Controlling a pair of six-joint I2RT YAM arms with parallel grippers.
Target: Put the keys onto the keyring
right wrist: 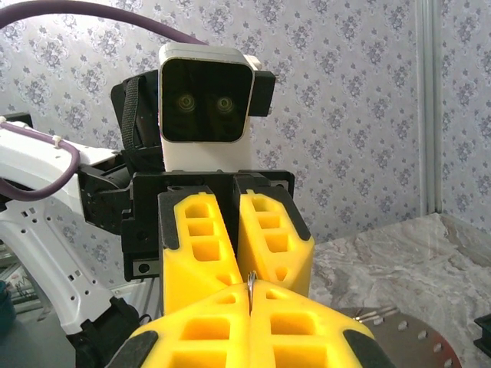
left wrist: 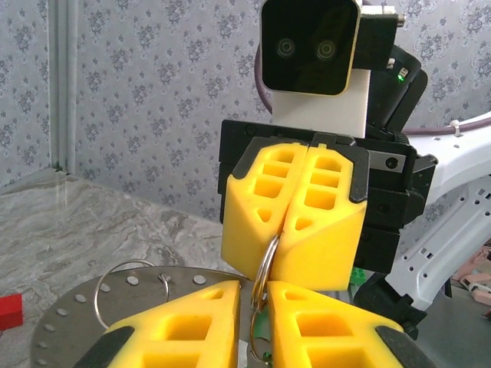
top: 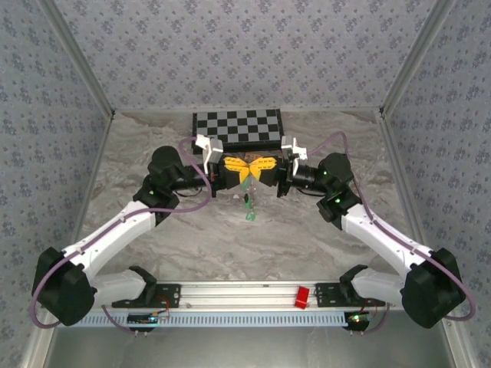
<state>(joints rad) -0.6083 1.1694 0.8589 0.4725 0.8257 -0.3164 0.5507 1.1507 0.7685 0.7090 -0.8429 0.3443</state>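
Above the middle of the table my two grippers meet tip to tip. The right gripper [top: 257,170] [right wrist: 251,297] is shut on the keyring [left wrist: 270,253] [right wrist: 251,285], a thin silvery hoop standing edge-on between its yellow fingers [left wrist: 322,230]. The left gripper [top: 243,172] [left wrist: 253,310] faces it with its fingers [left wrist: 192,322] a narrow gap apart, and the hoop's lower part runs down through that gap. Green-headed keys [top: 249,208] [left wrist: 262,331] dangle below the hoop, partly hidden by the fingers.
A black-and-white checkerboard [top: 236,126] lies behind the grippers. A perforated metal disc [left wrist: 69,322] [right wrist: 437,341] carrying a thin wire loop [left wrist: 103,295] sits under them. A red block [top: 302,297] rests on the front rail, another red block [left wrist: 9,310] beside the disc.
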